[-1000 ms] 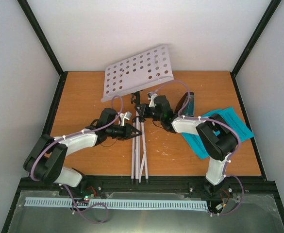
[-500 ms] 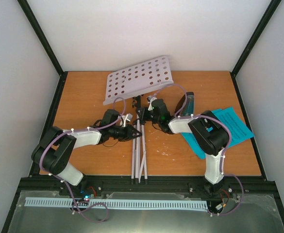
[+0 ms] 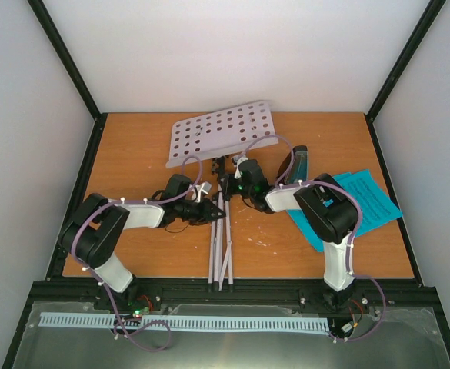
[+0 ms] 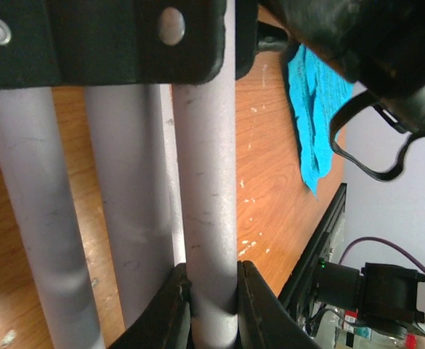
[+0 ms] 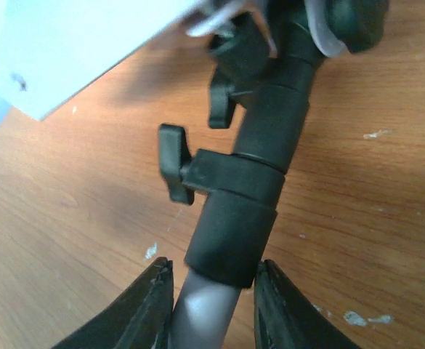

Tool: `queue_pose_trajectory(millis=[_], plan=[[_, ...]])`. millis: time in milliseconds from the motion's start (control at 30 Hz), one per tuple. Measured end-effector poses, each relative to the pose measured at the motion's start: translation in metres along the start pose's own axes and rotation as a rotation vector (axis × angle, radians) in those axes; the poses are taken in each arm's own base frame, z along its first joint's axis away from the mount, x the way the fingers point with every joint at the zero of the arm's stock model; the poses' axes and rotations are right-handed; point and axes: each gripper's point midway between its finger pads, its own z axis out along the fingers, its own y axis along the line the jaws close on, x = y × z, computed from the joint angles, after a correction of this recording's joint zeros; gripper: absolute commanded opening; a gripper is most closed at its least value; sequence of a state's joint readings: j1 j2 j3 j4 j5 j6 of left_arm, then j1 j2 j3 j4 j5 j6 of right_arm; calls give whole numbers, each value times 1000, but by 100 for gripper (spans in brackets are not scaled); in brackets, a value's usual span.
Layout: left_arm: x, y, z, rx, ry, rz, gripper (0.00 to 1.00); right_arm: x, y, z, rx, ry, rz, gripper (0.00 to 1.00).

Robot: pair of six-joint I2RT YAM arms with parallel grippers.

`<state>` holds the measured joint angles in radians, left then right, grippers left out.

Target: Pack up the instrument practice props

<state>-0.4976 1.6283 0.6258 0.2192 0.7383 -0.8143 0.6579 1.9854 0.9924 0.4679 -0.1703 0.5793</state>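
The white music stand (image 3: 221,132) lies across the table, its hole-punched desk at the back and its folded legs (image 3: 220,254) pointing at me. My left gripper (image 3: 215,214) is shut on one grey leg tube (image 4: 208,182); in its wrist view the jaws (image 4: 212,294) press both sides of it. My right gripper (image 3: 226,184) straddles the pole at its black clamp collar (image 5: 252,189), jaws (image 5: 213,291) loose around it. The small black metronome (image 3: 298,163) stands behind my right arm. Cyan cloths lie at the right and also show in the left wrist view (image 4: 310,109).
Black frame rails (image 3: 225,290) run along the table's near edge and up the side walls. A white slotted strip (image 3: 178,323) lies on the metal shelf below. Both forearms meet over the table's middle.
The stand's desk has dropped lower and flatter toward the table. Both grippers have moved down with the stand still in them.
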Motion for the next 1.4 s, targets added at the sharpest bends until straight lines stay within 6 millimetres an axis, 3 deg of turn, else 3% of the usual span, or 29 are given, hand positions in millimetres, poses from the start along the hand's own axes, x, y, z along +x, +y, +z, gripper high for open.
queue_pose_trajectory(millis=[200,433,567,767,900,1000,1067,1133,1233,1300,1400], plan=[[-8,17,-3,-45,-31,-54,0,14,12,1,-35,41,-145,40],[-11,18,-3,-47,-42,-42,1,12,20,-5,-55,52,-209,50],[-11,17,-3,-47,-42,-40,23,2,32,-20,-69,44,-247,62],[-24,-1,-7,-22,-65,88,81,-46,75,-74,-149,-47,-308,73],[-42,-19,-18,-55,-109,182,98,-97,92,-124,-183,-137,-312,81],[-60,-38,-30,-82,-135,247,100,-150,87,-165,-154,-223,-313,87],[-77,-61,-41,-69,-176,320,99,-175,78,-188,-118,-269,-306,90],[-103,-102,-62,-26,-257,432,100,-195,65,-213,-72,-307,-298,91],[-127,-137,-94,3,-357,533,100,-212,40,-247,8,-346,-279,92],[-137,-143,-112,-2,-406,564,100,-217,22,-265,59,-360,-263,93],[-143,-133,-126,-40,-428,550,99,-218,-4,-289,143,-376,-229,94]])
